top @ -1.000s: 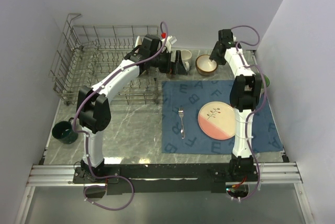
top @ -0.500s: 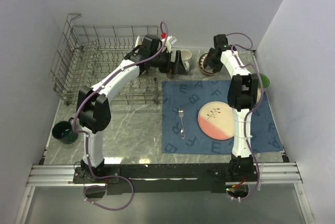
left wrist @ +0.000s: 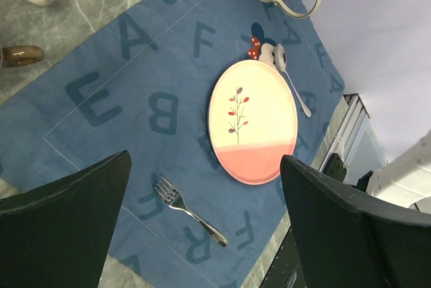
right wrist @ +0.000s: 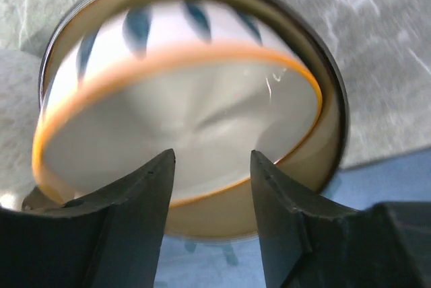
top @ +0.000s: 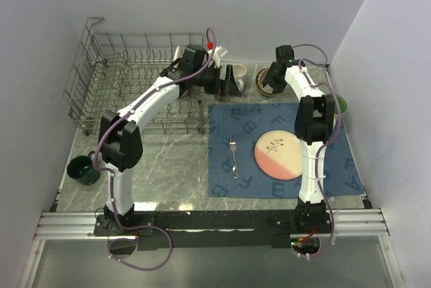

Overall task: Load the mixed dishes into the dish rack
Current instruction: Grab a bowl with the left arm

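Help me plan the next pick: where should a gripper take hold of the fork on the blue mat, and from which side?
Probably the handle of the fork, near its middle, coming straight down from above with the fingers straddling its narrow width. It lies flat on the blue mat, tines pointing toward the far side, with bare mat on both sides.

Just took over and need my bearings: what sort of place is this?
Probably a lab test cell staged as a kitchen: plain white walls boxing in a marble-look table, a wire dish rack, an alphabet placemat.
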